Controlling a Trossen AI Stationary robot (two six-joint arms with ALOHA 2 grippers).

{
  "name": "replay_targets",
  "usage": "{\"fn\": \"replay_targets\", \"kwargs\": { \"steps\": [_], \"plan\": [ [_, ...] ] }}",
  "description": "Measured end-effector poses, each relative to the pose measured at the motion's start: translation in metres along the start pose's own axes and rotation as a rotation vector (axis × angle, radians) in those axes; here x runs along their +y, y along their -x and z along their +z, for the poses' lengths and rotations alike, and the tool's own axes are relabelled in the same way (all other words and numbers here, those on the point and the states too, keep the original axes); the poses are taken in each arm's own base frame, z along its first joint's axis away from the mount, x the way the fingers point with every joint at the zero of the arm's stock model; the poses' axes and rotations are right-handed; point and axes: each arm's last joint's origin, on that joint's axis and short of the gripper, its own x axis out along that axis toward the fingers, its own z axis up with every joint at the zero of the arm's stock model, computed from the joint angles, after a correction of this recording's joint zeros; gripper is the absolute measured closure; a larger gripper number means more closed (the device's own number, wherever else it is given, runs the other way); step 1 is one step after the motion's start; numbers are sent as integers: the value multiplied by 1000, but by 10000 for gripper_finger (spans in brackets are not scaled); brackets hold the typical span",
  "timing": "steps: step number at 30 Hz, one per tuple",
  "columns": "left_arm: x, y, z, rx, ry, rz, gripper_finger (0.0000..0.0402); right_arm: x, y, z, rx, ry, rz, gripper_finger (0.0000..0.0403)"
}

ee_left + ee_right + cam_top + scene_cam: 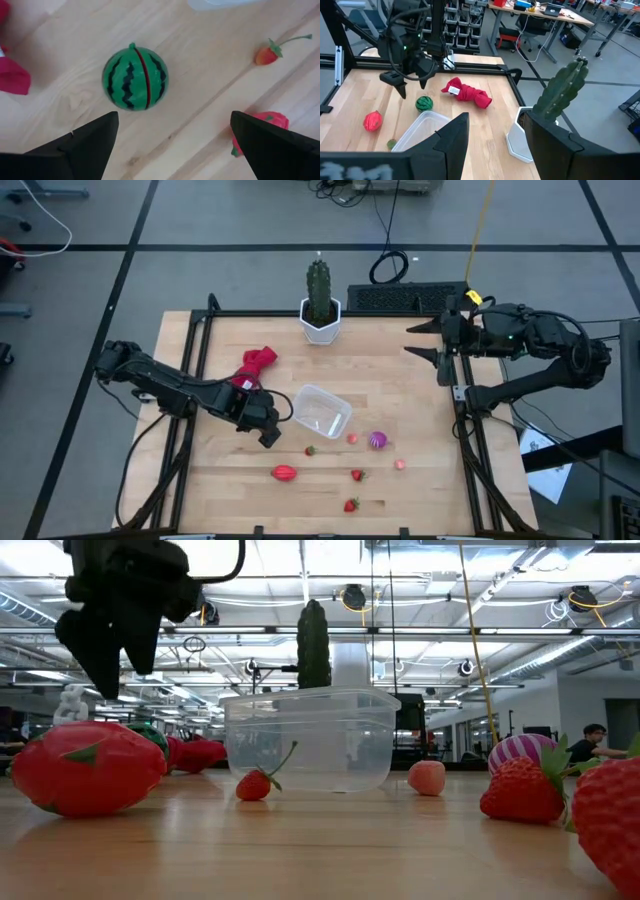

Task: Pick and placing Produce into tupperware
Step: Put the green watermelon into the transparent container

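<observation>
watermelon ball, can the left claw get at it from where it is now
Probably yes. The left claw hangs open just above the watermelon ball, which sits alone on bare wood. The red cloth and the tupperware lie off to the sides, not between.

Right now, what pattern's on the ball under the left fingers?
Watermelon ball: green, dark zigzag stripes, red seam. Left wrist view.

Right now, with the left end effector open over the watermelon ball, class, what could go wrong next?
1. The watermelon ball is round; the left end effector closing off-centre could send it rolling.
2. The red cloth lies nearby and might snag.
3. The tupperware looks light; a nudge could shift it.
</observation>
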Motion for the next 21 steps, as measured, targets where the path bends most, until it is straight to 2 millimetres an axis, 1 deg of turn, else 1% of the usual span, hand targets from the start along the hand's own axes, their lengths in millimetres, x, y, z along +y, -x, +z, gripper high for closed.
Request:
{"fn": "replay_targets", "kwargs": {
  "steps": [4,8,15,21],
  "plan": [
    [2,-9,-1,-8,-32,-17,9,0,0,0,0,0,0,220],
    [5,-15,-1,-13,-22,-22,9,0,0,0,0,0,0,220],
    [4,-17,2,-38,-70,-21,9,0,0,0,-3,-1,0,220],
    [5,-17,3,-82,-75,11,9,0,0,0,-2,-1,0,220]
  ]
}}
